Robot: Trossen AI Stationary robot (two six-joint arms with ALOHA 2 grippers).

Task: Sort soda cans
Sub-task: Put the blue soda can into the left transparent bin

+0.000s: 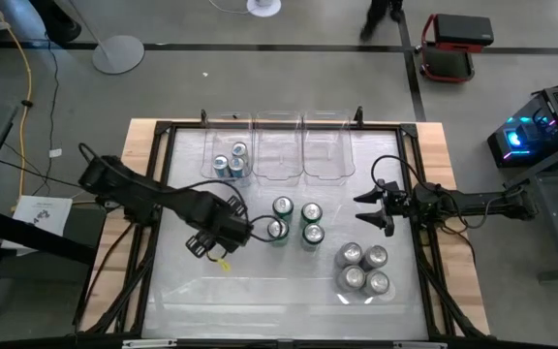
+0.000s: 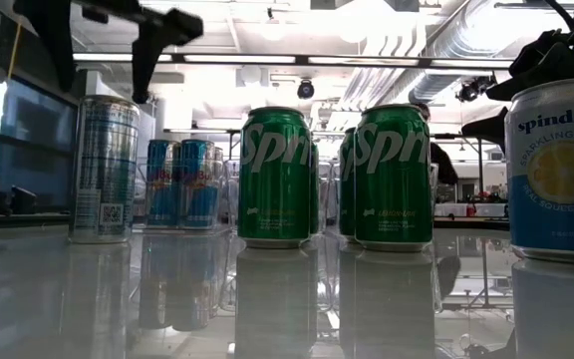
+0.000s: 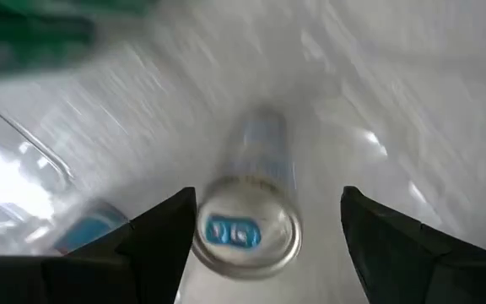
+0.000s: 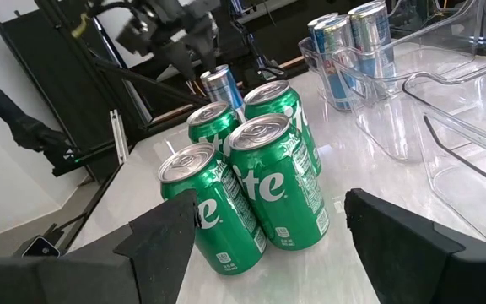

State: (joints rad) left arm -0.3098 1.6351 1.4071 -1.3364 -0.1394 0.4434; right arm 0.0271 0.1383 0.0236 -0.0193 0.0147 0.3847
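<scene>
A slim blue-and-silver soda can [image 3: 247, 228] stands upright on the table just left of four green cans [image 1: 296, 221]. My left gripper [image 3: 267, 196] hangs open above it, a finger on either side of its top, touching nothing; the low view shows this gripper [image 2: 105, 70] above the can [image 2: 105, 170]. Three blue cans [image 1: 229, 161] stand in the left clear bin. Several pale silver-topped cans [image 1: 361, 269] stand in a cluster at the near right. My right gripper [image 1: 358, 210] is open, hovering right of the green cans [image 4: 260, 169].
Three clear bins sit side by side at the far edge: left [image 1: 211, 145], middle [image 1: 279, 155], right [image 1: 325, 155]. The green cans stand close beside the slim can. Bare tabletop lies along the near left [image 1: 221, 291]. Black frame rails [image 1: 153, 194] border the table.
</scene>
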